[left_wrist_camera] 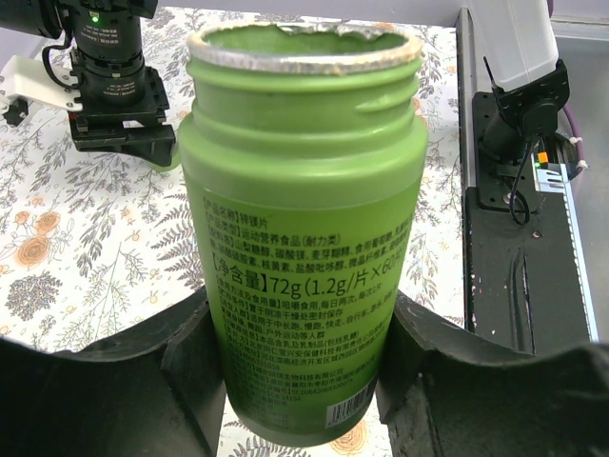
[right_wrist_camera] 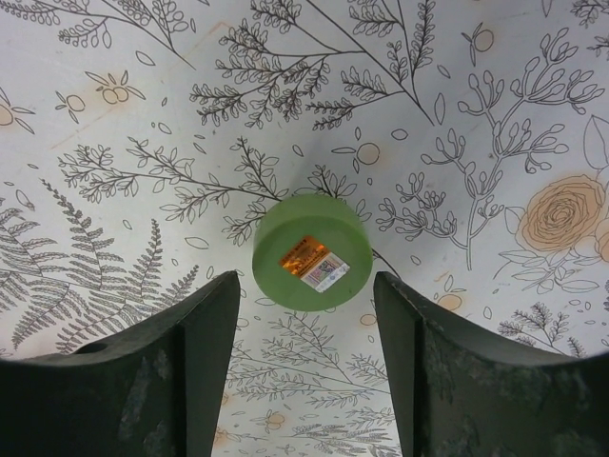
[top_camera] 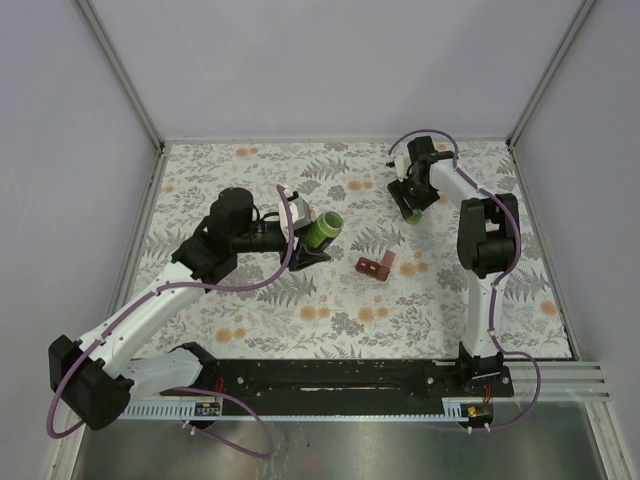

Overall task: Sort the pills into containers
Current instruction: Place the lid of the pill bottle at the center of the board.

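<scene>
My left gripper (top_camera: 306, 236) is shut on the bright green bottle (top_camera: 324, 229) and holds it tilted above the cloth. In the left wrist view the bottle (left_wrist_camera: 300, 190) stands between my fingers (left_wrist_camera: 190, 381) with its mouth uncapped and torn foil on the rim. My right gripper (top_camera: 411, 203) is open over a round green cap (right_wrist_camera: 310, 250) that lies on the cloth just beyond my fingertips (right_wrist_camera: 214, 305), apart from them. The dark-red pill box (top_camera: 375, 266) lies mid-table with a lid open. No pills show. The pale-and-orange bottle is out of view.
A floral cloth (top_camera: 250, 310) covers the table, with walls at the back and sides. The black arm-base rail (top_camera: 330, 375) runs along the near edge. The right arm's wrist (left_wrist_camera: 109, 86) shows past the bottle in the left wrist view.
</scene>
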Controlling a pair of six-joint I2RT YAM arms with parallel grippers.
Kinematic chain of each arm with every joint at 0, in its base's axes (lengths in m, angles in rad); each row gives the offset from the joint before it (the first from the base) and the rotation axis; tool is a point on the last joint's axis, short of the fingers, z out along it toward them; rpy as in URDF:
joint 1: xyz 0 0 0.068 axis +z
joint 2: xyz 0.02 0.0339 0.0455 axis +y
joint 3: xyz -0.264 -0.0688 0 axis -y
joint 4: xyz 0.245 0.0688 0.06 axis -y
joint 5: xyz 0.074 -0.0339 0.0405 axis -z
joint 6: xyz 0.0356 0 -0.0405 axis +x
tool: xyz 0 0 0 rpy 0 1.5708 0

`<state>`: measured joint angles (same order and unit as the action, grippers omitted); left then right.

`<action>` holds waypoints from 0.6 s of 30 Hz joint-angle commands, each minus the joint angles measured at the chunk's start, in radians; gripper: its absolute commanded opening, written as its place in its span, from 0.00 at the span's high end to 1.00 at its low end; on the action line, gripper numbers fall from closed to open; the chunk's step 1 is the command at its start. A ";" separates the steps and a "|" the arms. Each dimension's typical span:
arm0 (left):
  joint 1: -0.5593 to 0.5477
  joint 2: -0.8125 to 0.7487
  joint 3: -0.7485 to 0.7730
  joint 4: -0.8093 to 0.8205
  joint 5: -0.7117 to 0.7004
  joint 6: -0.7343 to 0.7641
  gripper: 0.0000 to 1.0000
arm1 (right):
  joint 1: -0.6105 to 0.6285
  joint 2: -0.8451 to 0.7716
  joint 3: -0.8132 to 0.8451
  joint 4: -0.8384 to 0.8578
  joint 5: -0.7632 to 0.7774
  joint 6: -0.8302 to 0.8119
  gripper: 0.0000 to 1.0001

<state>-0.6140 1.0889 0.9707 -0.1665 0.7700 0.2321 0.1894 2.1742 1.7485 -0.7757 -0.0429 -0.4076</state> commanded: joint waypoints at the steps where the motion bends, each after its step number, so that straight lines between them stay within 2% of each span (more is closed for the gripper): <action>1: 0.002 -0.003 0.028 0.035 0.015 0.010 1.00 | 0.001 0.001 0.039 -0.020 0.012 -0.007 0.33; 5: 0.003 0.000 0.028 0.032 0.006 0.012 1.00 | -0.001 -0.057 0.014 -0.004 0.003 0.004 0.33; 10: 0.003 0.000 0.022 0.013 -0.009 0.033 1.00 | 0.001 -0.206 -0.061 0.030 -0.061 0.044 0.31; 18: 0.003 0.014 0.019 -0.056 -0.040 0.118 1.00 | 0.001 -0.467 -0.286 0.041 -0.294 0.043 0.21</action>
<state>-0.6140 1.0935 0.9707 -0.2157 0.7509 0.2886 0.1894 1.8366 1.5509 -0.7509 -0.1772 -0.3645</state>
